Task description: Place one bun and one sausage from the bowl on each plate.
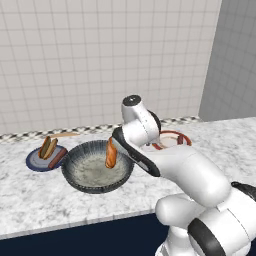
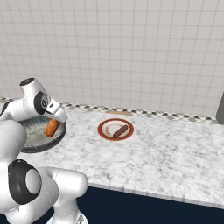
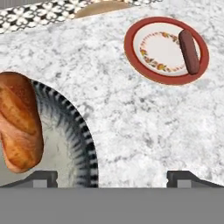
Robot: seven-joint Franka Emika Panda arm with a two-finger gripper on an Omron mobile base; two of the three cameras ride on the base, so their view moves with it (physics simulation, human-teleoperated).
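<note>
Your end effector is spread about as wide as it goes, nothing in it, hanging over the bench just past the bowl rim. You've got one bun leaning on the bowl's inner wall, back-right side. The white red-rimmed plate, further right near the back edge, has a sausage on it. The blue plate, over at the bowl's left, holds a bun and sausage.
</note>
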